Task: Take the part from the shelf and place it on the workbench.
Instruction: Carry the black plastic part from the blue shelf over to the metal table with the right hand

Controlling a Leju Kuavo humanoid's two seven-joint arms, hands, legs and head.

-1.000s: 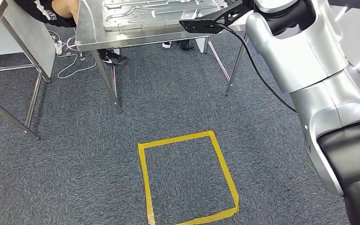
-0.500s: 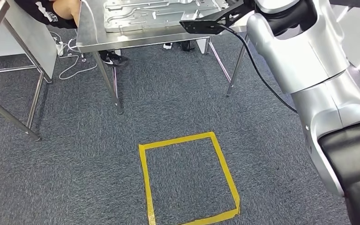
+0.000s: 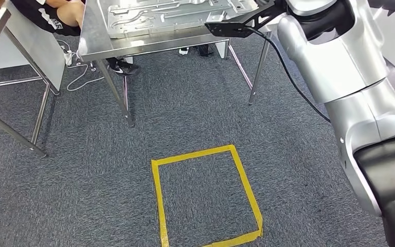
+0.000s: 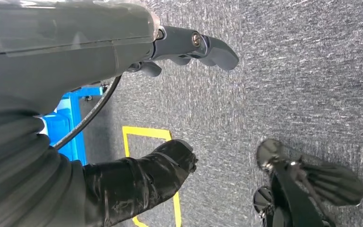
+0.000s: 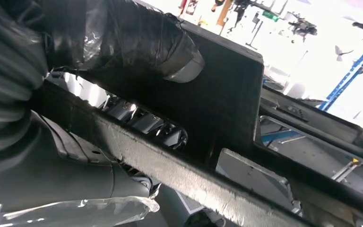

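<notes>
I read this as the carry-and-place step: the part is off the shelf and at the table, not yet set down.

Starting at the left of the head view, a person (image 3: 46,13) sits behind the table (image 3: 90,43), legs and shoes showing under it. A cable (image 3: 79,72) trails on the carpet by the table leg. On the table top lies a pressed metal panel (image 3: 164,15). In front of the table a yellow tape square (image 3: 157,190) marks the floor.

My left hand (image 4: 170,109) hangs beside the body, pointing at the carpet; its fingers are apart and hold nothing.

Further right, the dark flat part (image 3: 231,25) juts out from my right arm, with its tip over the near right corner of the table. Whether it touches the top I cannot tell. In the right wrist view the right hand (image 5: 137,52) has its thumb pressed on one face of the part (image 5: 217,94) and darker fingers (image 5: 146,125) curled under the other, so it is firmly gripped. The right arm (image 3: 339,62) is raised and reaching forward.

Next, I judge, the part must go further over the top, clear of the panel, lower flat, and only then be let go.
</notes>
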